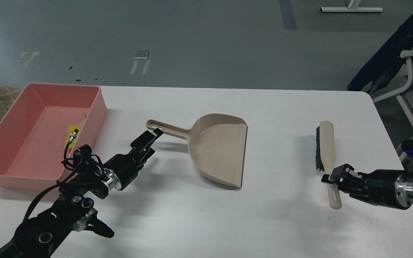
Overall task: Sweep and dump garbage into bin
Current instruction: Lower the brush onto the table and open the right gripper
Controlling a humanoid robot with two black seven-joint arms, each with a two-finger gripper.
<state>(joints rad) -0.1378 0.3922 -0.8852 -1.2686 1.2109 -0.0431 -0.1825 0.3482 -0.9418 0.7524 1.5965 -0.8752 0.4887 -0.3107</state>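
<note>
Scraps (74,129) look already in the pink bin (13,118) at 9 o'clock, light and soft; the stiff, light dustpan (217,147) is best taken by its handle, where left gripper (151,136) jaws sit narrow, right gripper (330,178) pinching the brush (326,143) handle at 3.

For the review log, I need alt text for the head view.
On a white table, the left gripper hovers by the beige dustpan handle and the right gripper meets the brush handle. The pink bin, far left, holds the garbage.
</note>
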